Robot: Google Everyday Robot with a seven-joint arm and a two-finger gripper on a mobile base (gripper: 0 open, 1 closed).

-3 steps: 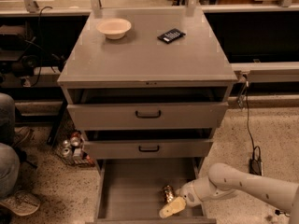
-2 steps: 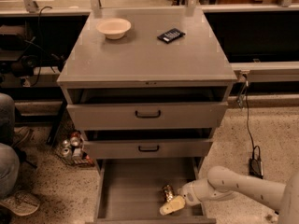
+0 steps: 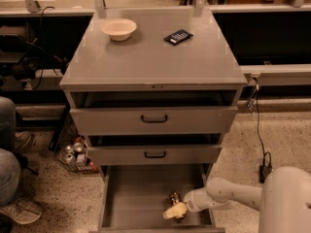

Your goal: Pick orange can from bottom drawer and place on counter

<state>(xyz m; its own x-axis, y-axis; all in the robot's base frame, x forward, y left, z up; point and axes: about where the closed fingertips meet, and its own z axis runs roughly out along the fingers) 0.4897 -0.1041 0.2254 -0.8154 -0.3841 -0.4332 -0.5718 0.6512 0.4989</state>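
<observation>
Speckled stone floor [image 3: 282,144] around grey cabinet; broad flat grey counter [image 3: 160,64] bears cream bowl [image 3: 119,28], flat black device [image 3: 178,36]; deep grey bottom drawer [image 3: 136,198] pulled out; small shiny orange can [image 3: 173,197] on its floor, front right; cream-tipped gripper [image 3: 174,211] low in drawer, just against can; grip state: cannot tell.

The setting is a robotics lab or test workshop. Indicators: a grey metal drawer cabinet [image 3: 154,121] stands on a speckled hard floor [image 3: 291,135], and a loose cable [image 3: 259,130] runs down to a black power adapter [image 3: 266,169]. Metal uprights [image 3: 99,1] rise from the long surface behind. The bench [image 3: 155,62] carries a bowl [image 3: 118,28]. The white robot arm's end effector [image 3: 174,211] sits low inside the open bottom drawer [image 3: 136,193], front right.
</observation>
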